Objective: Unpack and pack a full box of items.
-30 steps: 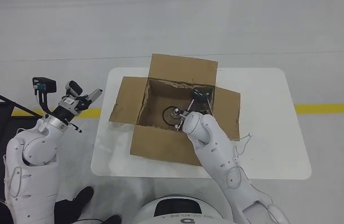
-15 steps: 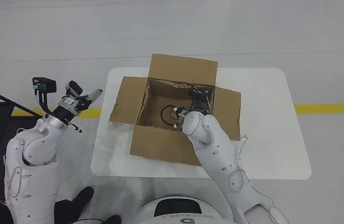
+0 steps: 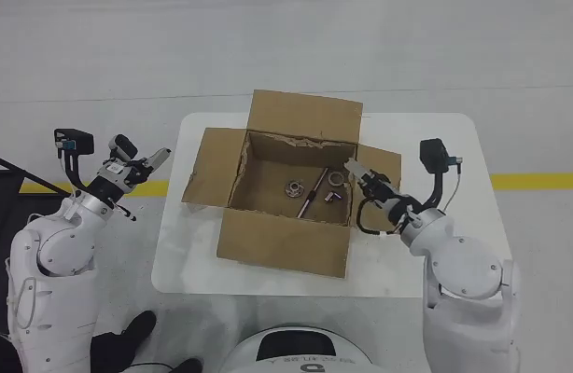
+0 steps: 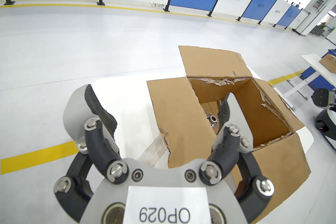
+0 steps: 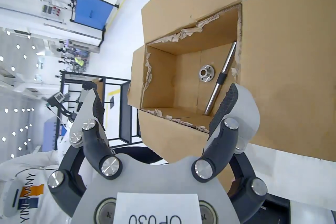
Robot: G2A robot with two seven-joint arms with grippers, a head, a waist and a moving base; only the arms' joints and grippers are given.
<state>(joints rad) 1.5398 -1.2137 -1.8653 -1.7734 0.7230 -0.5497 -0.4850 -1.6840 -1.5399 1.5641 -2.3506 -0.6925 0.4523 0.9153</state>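
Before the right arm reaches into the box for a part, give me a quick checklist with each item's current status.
1. Right gripper open and empty: ok.
2. Left gripper open, empty, beyond the table edge, away from the box: ok.
3. Box flaps folded out, opening unobstructed: ok.
4. Rod and flange lie apart on the box floor: ok.
5. Small parts beside the rod, graspable: cannot tell.

Matt cardboard box with ragged torn edges, glossy metal rod, shiny metal flange, smooth table
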